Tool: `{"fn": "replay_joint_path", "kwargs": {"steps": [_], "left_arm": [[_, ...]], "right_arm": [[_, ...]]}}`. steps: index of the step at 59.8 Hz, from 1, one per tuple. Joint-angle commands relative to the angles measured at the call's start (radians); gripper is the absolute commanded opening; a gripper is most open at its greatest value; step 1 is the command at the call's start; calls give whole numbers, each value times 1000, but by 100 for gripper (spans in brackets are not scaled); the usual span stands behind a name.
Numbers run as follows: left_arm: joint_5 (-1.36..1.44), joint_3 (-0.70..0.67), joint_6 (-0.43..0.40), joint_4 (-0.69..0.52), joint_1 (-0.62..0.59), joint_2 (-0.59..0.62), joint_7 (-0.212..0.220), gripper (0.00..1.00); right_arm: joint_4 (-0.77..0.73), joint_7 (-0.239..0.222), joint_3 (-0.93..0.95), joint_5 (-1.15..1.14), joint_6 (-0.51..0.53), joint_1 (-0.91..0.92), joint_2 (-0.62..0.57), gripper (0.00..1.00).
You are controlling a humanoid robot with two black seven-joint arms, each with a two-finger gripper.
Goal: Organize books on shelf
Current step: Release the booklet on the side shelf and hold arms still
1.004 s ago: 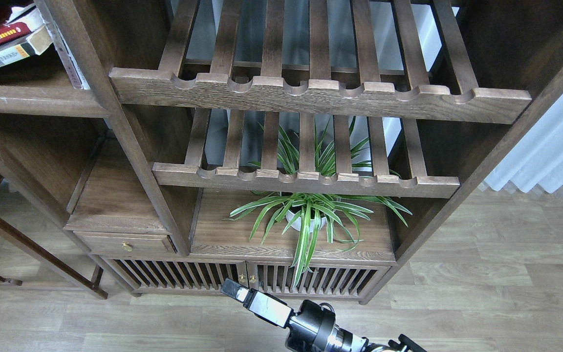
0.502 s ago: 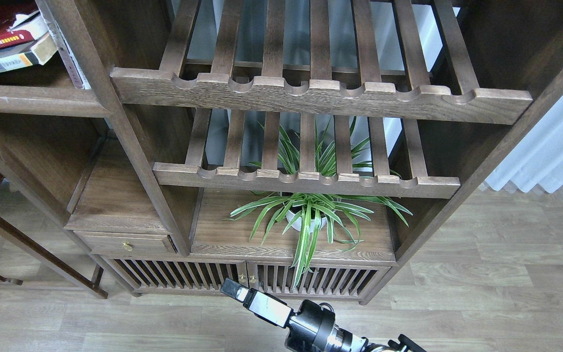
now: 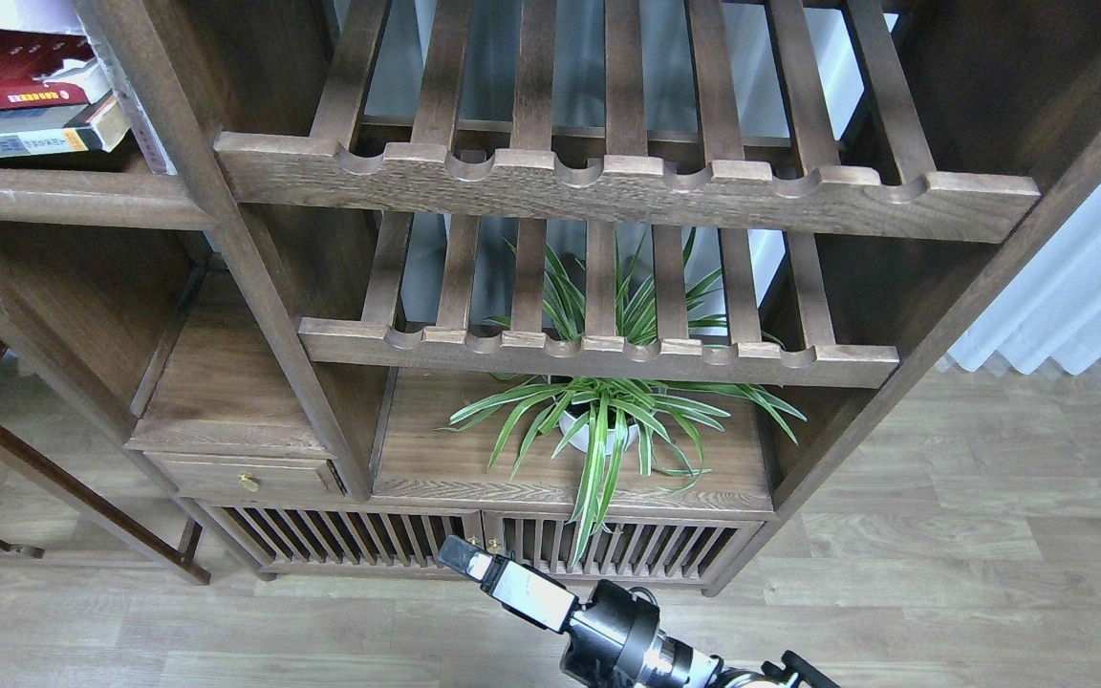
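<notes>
The books lie stacked at the top left edge of the head view. A red book (image 3: 6, 81) with yellow spine lettering rests on a thicker grey-spined book (image 3: 30, 139), and a white corner (image 3: 34, 14) shows above them. They sit on the shelf (image 3: 63, 196), a flat dark-brown board with a rounded front edge. My right gripper (image 3: 460, 554) is low at the bottom centre, in front of the cabinet doors and far from the books. Its fingers cannot be told apart. My left gripper is out of view.
Two slatted racks (image 3: 627, 186) with scalloped front rails fill the middle bay. A spider plant in a white pot (image 3: 598, 420) stands on the board below them. A small drawer (image 3: 245, 475) is at lower left, slatted cabinet doors (image 3: 608, 549) below, and a white curtain (image 3: 1086, 296) at right.
The stack of books has shifted right and settled flatter on the shelf. My right arm has moved slightly right.
</notes>
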Motion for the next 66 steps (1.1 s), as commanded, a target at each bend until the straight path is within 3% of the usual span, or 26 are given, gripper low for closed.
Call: {"fn": "replay_joint_path", "kwargs": {"steps": [1,15,37,50,66], "left_arm": [[-46,-29,0,-46,55,33,-3,41],[-120,-116,0,-187,241,79,-3,41],[-230,-291,0,-400,672,68,-6,42],[-315,-296,0,-505,891,16,-15,44],[-316,-291,0,-528,1011,-105,-15,51]], "right_arm": [[0,2,2,0,0,0,0,99],[12,2,43,3,0,0,0,99],[32,2,94,4,0,2,0,99],[32,2,94,4,0,4,0,99],[31,2,108,4,0,4,0,99]]}}
